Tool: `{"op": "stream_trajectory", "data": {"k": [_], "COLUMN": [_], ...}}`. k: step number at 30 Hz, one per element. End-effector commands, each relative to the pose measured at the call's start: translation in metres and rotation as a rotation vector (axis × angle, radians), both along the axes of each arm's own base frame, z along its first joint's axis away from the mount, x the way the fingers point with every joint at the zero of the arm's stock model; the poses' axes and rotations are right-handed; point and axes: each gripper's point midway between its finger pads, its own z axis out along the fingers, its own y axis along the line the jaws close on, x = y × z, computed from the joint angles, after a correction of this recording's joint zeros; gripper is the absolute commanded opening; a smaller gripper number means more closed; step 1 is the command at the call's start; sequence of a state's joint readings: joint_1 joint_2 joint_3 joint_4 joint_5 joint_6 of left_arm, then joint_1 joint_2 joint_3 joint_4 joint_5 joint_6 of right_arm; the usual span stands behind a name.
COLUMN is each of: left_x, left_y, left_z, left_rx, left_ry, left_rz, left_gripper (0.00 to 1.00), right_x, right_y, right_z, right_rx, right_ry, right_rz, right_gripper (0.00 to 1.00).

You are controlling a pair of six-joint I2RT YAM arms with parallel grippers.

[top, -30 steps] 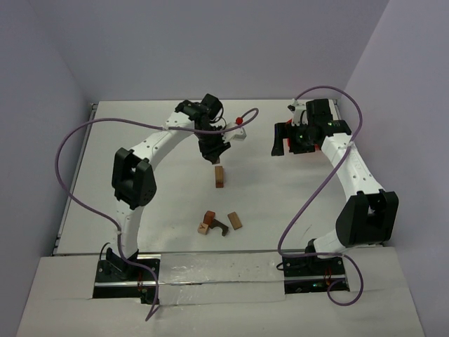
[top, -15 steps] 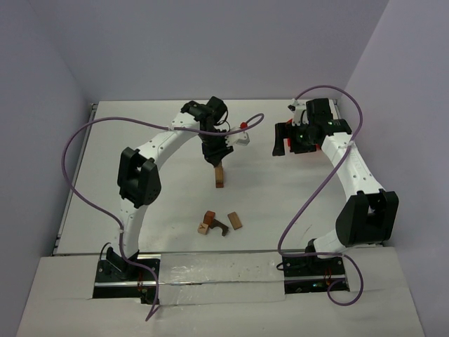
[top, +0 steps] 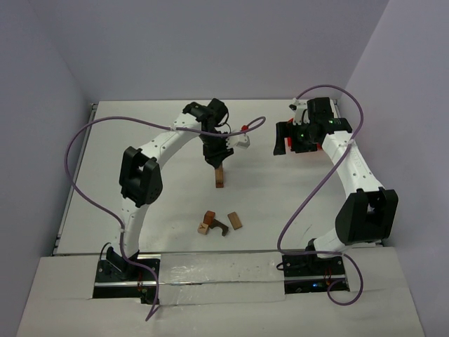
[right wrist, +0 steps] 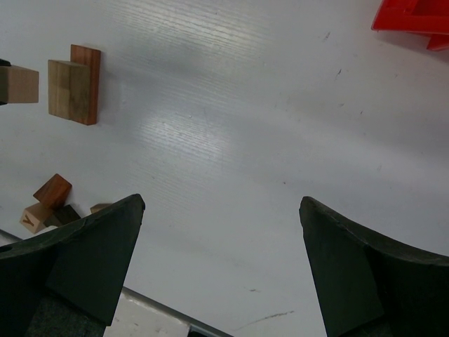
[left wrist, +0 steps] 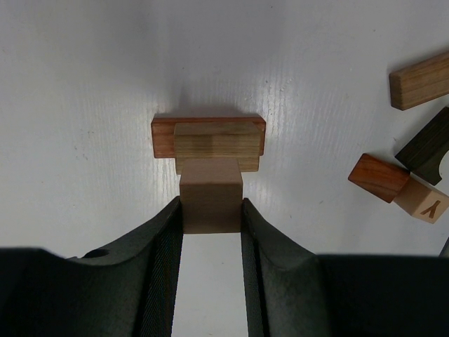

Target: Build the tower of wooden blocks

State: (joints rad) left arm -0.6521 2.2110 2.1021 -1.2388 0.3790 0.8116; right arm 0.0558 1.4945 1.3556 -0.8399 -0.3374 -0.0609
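Note:
The tower (top: 219, 177) stands mid-table: a reddish-brown block (left wrist: 163, 137) with a tan block (left wrist: 216, 144) on top of it. My left gripper (left wrist: 211, 207) is shut on a light brown cube (left wrist: 211, 189) and holds it straight over the tower. In the right wrist view the held cube (right wrist: 19, 84) sits a small gap off the tower's tan block (right wrist: 70, 88). From above, the left gripper (top: 216, 156) hangs just over the stack. My right gripper (right wrist: 221, 210) is wide open and holds nothing. It hovers at the back right (top: 291, 137).
Loose wood blocks lie near the front: a reddish cube (top: 209, 216), a lettered cube (top: 203, 227), a dark arch (top: 219, 227) and a tan bar (top: 234, 220). A red bin (right wrist: 414, 17) sits beside the right gripper at the back right.
The left gripper has shifted slightly right and nearer the tower top, carrying the cube. The right arm has not moved.

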Motion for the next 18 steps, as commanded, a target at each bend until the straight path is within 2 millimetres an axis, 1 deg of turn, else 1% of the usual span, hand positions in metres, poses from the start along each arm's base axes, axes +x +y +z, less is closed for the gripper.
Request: {"op": "stream_trajectory", "data": {"k": [1, 18], "left_x": [-0.003, -0.001], "left_y": [-0.007, -0.005], "left_z": [-0.002, -0.016], "left_rx": [-0.022, 0.009], "left_ry": [0.016, 0.029], "left_rz": [-0.041, -0.039], "left_gripper": [0.3, 0.34], "right_x": [0.008, 0.009], "right_y": [-0.002, 0.001], "right_z": [0.015, 0.012], "right_rx": [0.005, 0.018], "right_ry": [-0.039, -0.025], "right_rz": [-0.004, 0.007], "right_gripper": [1.0, 1.0]}}
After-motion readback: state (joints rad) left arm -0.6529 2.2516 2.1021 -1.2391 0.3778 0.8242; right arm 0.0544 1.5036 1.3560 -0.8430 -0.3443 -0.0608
